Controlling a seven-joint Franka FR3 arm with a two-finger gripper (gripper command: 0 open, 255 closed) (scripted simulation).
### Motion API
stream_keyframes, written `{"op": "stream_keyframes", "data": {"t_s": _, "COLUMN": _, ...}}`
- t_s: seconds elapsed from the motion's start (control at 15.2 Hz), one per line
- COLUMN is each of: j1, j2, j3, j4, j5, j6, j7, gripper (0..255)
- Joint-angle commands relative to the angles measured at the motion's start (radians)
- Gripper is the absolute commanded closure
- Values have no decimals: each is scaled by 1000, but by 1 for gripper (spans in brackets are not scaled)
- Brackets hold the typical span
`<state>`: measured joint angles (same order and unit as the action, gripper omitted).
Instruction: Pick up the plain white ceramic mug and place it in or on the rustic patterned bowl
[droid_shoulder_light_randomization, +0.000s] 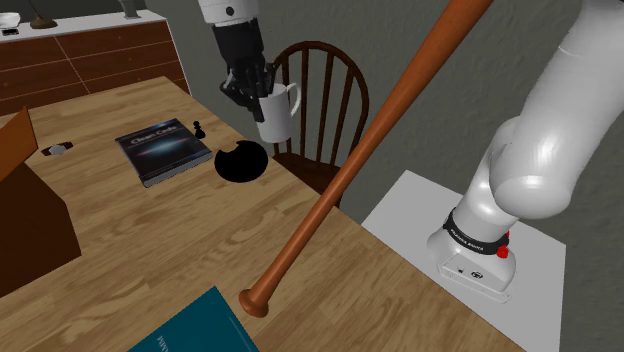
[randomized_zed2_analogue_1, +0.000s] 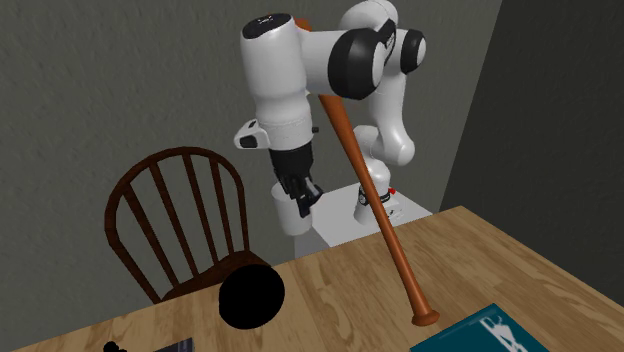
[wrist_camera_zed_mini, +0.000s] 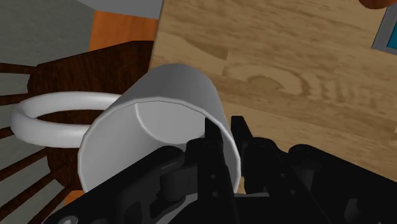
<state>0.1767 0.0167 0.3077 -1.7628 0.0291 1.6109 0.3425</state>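
Shoulder view, left to right:
- Brown wooden box (droid_shoulder_light_randomization: 25, 215) sits at the far left of the light wooden table (droid_shoulder_light_randomization: 150, 250).
- Dark hardcover book (droid_shoulder_light_randomization: 163, 152) lies flat on the table.
- Target is the round bowl (droid_shoulder_light_randomization: 240, 162), drawn solid black with no pattern readable. It sits on the table near the chair-side edge.
- Just up and right of it, the all-black two-finger gripper (droid_shoulder_light_randomization: 260, 92) is clamped on the plain white mug (droid_shoulder_light_randomization: 277, 114).
- Mug is airborne and roughly upright, handle toward this view's right, in front of the dark wooden spindle-back chair (droid_shoulder_light_randomization: 325, 90).
- Further right, a reddish-brown wooden baseball bat (droid_shoulder_light_randomization: 350, 170) leans across the frame with its knob on the table.
- White stand (droid_shoulder_light_randomization: 420, 215) is at the far right.

Wrist view confirms the grip. The fingers (wrist_camera_zed_mini: 212, 149) pinch the mug wall at the rim, one inside and one outside. Chair seat and table edge lie under the mug, so it isn't over the bowl yet.

Second exterior view agrees: the mug hangs above and to the right of the bowl, clear of it.

Step, my read: pick is done and the carry is in hand.

Next move:
- Shift the mug sideways until it is centred over the bowl.
- Lower until the base is in or on the bowl.
- Open the gripper.

Risks:
- The rim pinch is off-centre, so the mug may tip on release. Set it down low before letting go.
- The bat shaft runs close by the arm in the second exterior view, so route away from it.
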Motion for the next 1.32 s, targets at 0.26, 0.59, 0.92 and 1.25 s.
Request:
{"op": "stream_keyframes", "data": {"t_s": 0.26, "j1": -13, "j2": 228, "j3": -23, "j4": 311, "j5": -70, "j6": -94, "j7": -33, "gripper": 255}}
{"op": "stream_keyframes", "data": {"t_s": 0.59, "j1": -7, "j2": 330, "j3": -40, "j4": 428, "j5": -95, "j6": -111, "j7": -50, "gripper": 255}}
{"op": "stream_keyframes", "data": {"t_s": 0.92, "j1": -1, "j2": 321, "j3": -54, "j4": 349, "j5": -89, "j6": -39, "j7": -54, "gripper": 255}}
{"op": "stream_keyframes", "data": {"t_s": 1.25, "j1": 4, "j2": 320, "j3": -65, "j4": 281, "j5": -86, "j6": 28, "j7": -56, "gripper": 255}}
